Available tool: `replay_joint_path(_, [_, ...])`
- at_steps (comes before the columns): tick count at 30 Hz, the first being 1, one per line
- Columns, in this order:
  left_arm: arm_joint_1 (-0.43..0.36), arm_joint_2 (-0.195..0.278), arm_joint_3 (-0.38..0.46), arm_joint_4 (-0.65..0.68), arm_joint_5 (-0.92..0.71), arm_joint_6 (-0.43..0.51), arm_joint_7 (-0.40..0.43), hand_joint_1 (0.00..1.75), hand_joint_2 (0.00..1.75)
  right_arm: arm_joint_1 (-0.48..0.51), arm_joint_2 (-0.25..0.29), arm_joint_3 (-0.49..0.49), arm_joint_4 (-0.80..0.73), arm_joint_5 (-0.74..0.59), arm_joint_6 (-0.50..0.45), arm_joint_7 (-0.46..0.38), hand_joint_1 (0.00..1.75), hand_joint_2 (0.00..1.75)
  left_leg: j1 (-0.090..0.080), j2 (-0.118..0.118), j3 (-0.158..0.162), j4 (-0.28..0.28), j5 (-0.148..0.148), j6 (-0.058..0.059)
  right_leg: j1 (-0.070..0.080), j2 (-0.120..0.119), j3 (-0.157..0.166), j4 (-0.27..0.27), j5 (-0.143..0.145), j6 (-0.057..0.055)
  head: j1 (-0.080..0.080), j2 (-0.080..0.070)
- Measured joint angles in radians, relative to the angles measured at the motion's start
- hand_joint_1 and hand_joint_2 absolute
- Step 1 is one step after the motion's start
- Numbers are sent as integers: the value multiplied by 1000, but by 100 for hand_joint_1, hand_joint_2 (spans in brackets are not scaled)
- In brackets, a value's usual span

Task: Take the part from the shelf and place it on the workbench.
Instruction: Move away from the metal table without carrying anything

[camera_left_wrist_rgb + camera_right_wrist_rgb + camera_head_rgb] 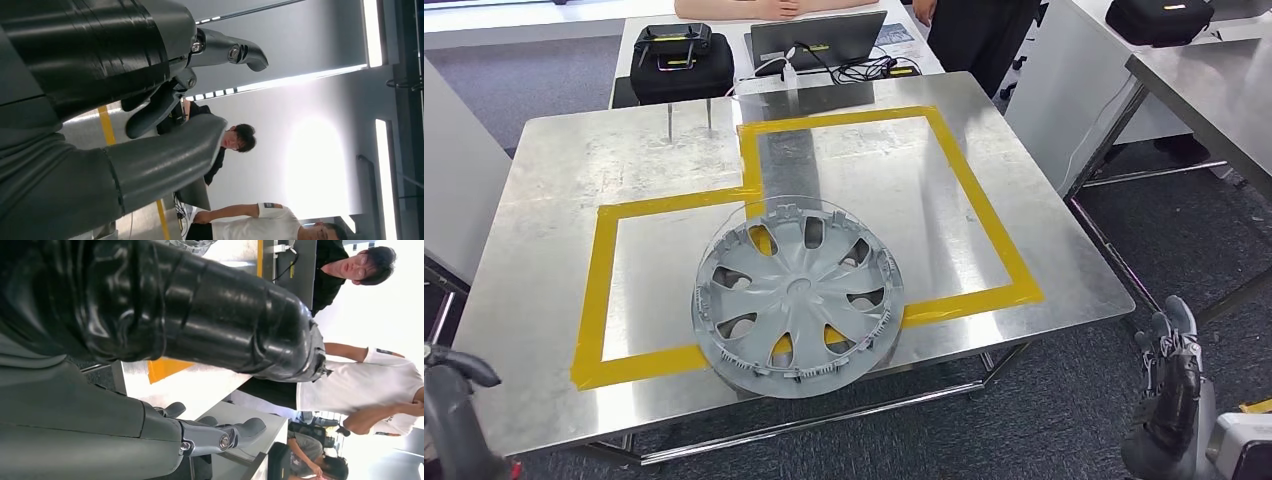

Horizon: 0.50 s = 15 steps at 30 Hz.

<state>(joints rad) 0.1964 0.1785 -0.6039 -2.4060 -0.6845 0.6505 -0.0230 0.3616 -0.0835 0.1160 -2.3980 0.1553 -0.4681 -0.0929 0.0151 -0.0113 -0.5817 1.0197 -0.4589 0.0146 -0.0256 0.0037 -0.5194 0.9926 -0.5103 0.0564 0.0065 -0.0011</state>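
Observation:
A grey wheel cover (798, 297) lies flat on the steel workbench (554, 190), across the front line of the yellow tape outline (969, 180), and nothing touches it. My left hand (454, 385) hangs low beside the bench's front left corner, fingers apart and holding nothing; the left wrist view shows its spread fingers (227, 50). My right hand (1169, 385) hangs below the bench's front right corner, also with nothing in it; its fingers (225, 437) are spread in the right wrist view.
Behind the workbench stands a white table with a black case (681, 58), a laptop (819, 38) and cables. Two people (979, 30) are at that table. Another steel table (1214, 80) stands at the right, with dark floor between.

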Motion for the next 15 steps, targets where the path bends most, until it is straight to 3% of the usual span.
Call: replay_joint_path(15, [6,8,0,-6,12,-1,-17,0,0,0,0,1,0,12,0,4,0,0,0,0,0,0,0,0,0,0,0,0,0,0,0,0])
